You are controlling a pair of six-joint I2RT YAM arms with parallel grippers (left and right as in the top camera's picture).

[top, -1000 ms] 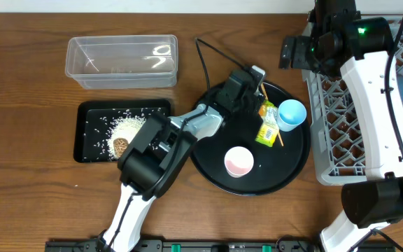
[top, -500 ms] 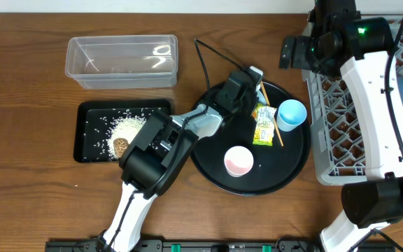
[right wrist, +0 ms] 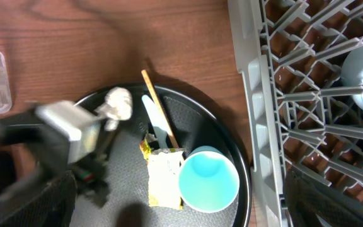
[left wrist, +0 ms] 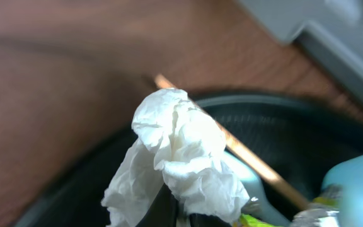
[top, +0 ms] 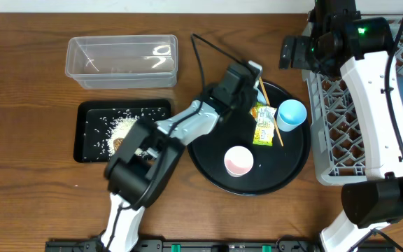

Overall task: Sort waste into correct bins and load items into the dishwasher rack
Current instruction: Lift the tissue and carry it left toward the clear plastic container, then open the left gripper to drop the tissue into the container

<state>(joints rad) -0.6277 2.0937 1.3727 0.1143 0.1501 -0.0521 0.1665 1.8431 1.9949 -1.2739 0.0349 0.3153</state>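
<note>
Biggest thing here is the grey dishwasher rack point(top: 327, 119), sitting at the right edge of the table. My right gripper point(top: 296, 52) hangs by its far left corner with the jaws wide apart and nothing in them.

Next down is the round black tray point(top: 285, 161), mid-table, just left of the rack. Then the 2 bins off to the left: the clear tub point(top: 121, 66) further back, and the shallow black tray point(top: 89, 115) in front of it with white rice point(top: 107, 129) scattered and heaped inside.

On the round tray there's the light blue cup point(top: 292, 113) near the right rim and the pink cup point(top: 238, 162) closer to the front, both upright with mouths up. The printed wrapper point(top: 264, 124) lies just left of the blue cup, right up against it. The chopstick point(right wrist: 159, 113) runs diagonally from the tray's far rim toward that cup.

Smallest bit: the crumpled white tissue point(left wrist: 178, 157). My left gripper point(top: 252, 73) is clamped shut on it, over the far edge of the round tray.
</note>
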